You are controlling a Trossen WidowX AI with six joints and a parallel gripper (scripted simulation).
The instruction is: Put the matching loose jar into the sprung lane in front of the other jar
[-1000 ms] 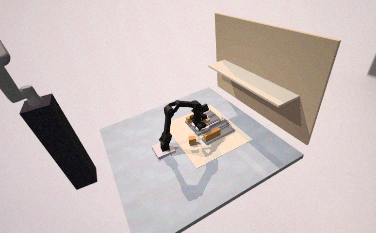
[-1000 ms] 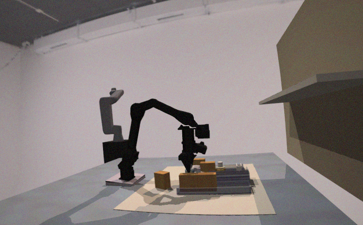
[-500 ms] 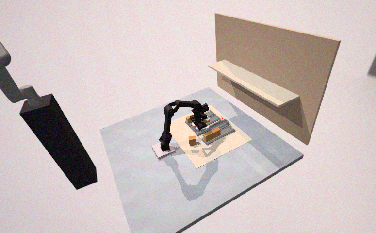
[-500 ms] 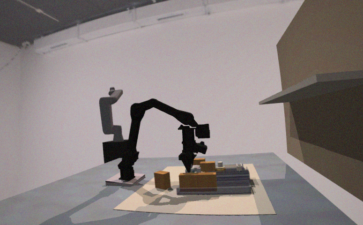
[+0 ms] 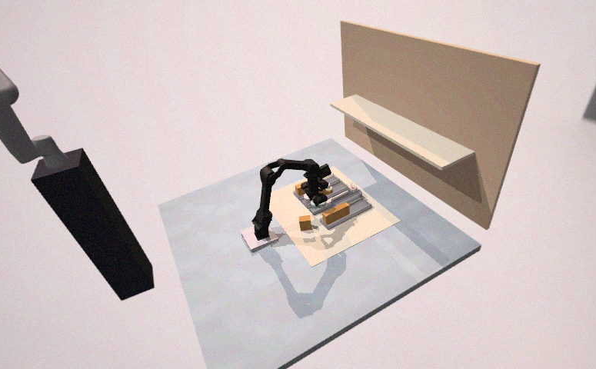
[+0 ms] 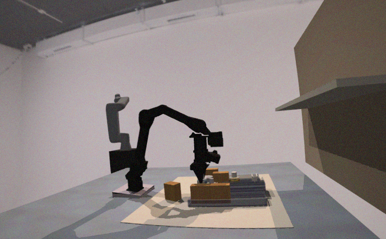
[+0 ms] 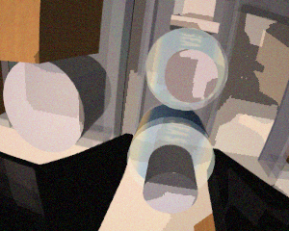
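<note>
My gripper (image 5: 318,201) (image 6: 201,181) (image 7: 170,149) points down at the front of the lanes, shut on a clear-shouldered jar with a narrow grey lid (image 7: 171,196). Its shoulder and part of its dark blue body show between the fingers; its base is hidden. Directly behind it, a second clear-shouldered jar (image 7: 187,38) with a pale lid stands between the lane walls (image 7: 229,29). The two jars overlap in the wrist view, close together; I cannot tell if they touch. A pale crossbar (image 7: 195,23) shows behind the second jar. The low front stop is not clearly visible.
A wide white-lidded jar (image 7: 43,108) stands left of the held jar, beside an orange box (image 7: 14,31). A long orange box (image 5: 336,213) (image 6: 209,192) stands in the near lane. A loose orange box (image 5: 304,223) (image 6: 172,191) stands on the mat (image 5: 360,237) (image 6: 248,217).
</note>
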